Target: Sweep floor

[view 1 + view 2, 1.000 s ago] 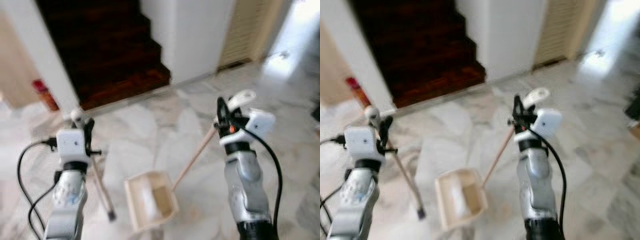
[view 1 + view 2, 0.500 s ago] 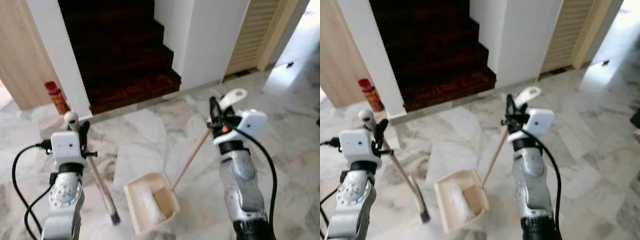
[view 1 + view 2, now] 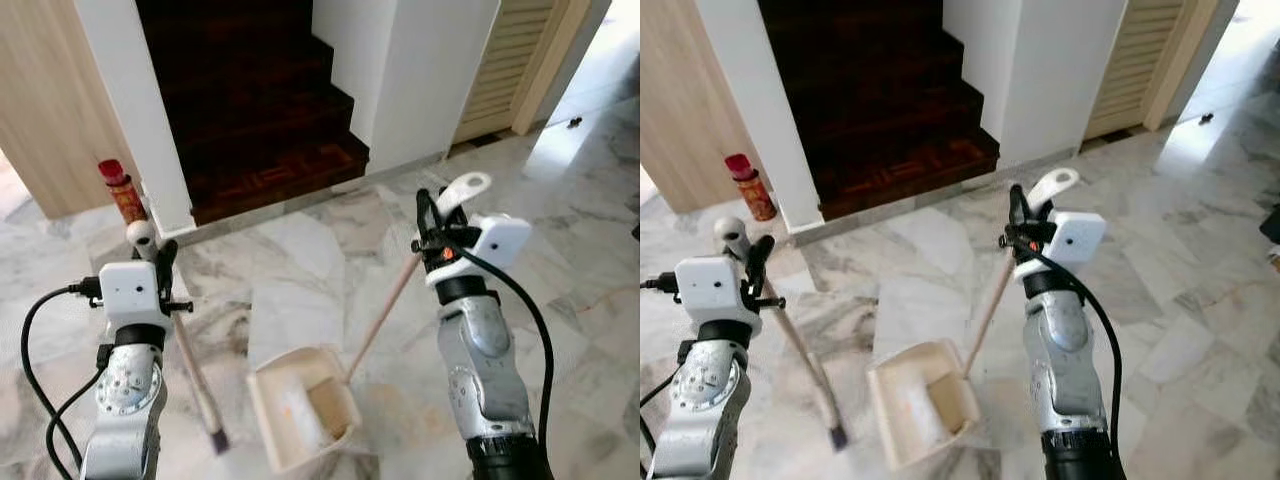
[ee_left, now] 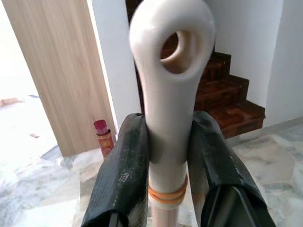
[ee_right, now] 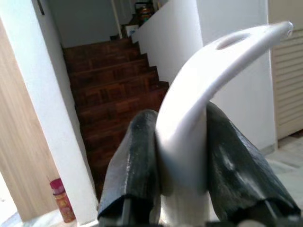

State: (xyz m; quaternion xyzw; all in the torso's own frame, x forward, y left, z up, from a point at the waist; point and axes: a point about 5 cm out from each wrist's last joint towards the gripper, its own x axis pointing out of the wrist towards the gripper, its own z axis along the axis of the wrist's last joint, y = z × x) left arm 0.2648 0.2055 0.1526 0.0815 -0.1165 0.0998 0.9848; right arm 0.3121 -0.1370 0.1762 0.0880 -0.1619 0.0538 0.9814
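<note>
My left gripper (image 3: 153, 262) is shut on the white top of a broom handle (image 4: 168, 118), and the stick slants down to the dark broom head (image 3: 216, 437) on the marble floor. My right gripper (image 3: 430, 222) is shut on the white curved grip of the dustpan handle (image 5: 199, 118). Its pale wooden stick (image 3: 385, 312) runs down to the cream dustpan (image 3: 300, 420), which rests on the floor between my arms, with a white piece and a flat brown piece of litter inside. The broom head lies just left of the pan.
A dark wooden staircase (image 3: 255, 110) rises ahead between white walls. A red bottle (image 3: 118, 192) stands by the white pillar (image 3: 135, 120) at the left, next to a wooden panel. A louvred door (image 3: 510, 70) is at the back right. Marble floor spreads all around.
The camera has shifted and sharpened, so the staircase sits a little lower in view. The broom head has drawn slightly left, away from the pan. Both grips are unchanged.
</note>
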